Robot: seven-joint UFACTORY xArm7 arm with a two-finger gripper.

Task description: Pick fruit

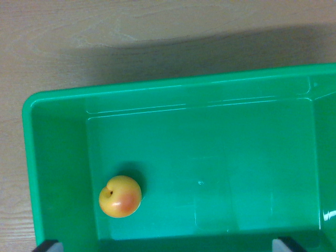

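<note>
A yellow-orange peach-like fruit (120,196) with a reddish blush lies on the floor of a green plastic bin (58,157), near the bin's left wall in the wrist view. My gripper (168,245) shows only as two dark fingertips (47,245) at the bottom edge, far apart, one at the lower left and one at the lower right. Nothing lies between them. The fruit sits just above and to the right of the left fingertip, apart from it.
The green bin fills most of the wrist view and its right end runs out of frame. A light wooden tabletop (105,31) lies beyond the bin's top rim and to its left. A shadow falls across the wood above the bin.
</note>
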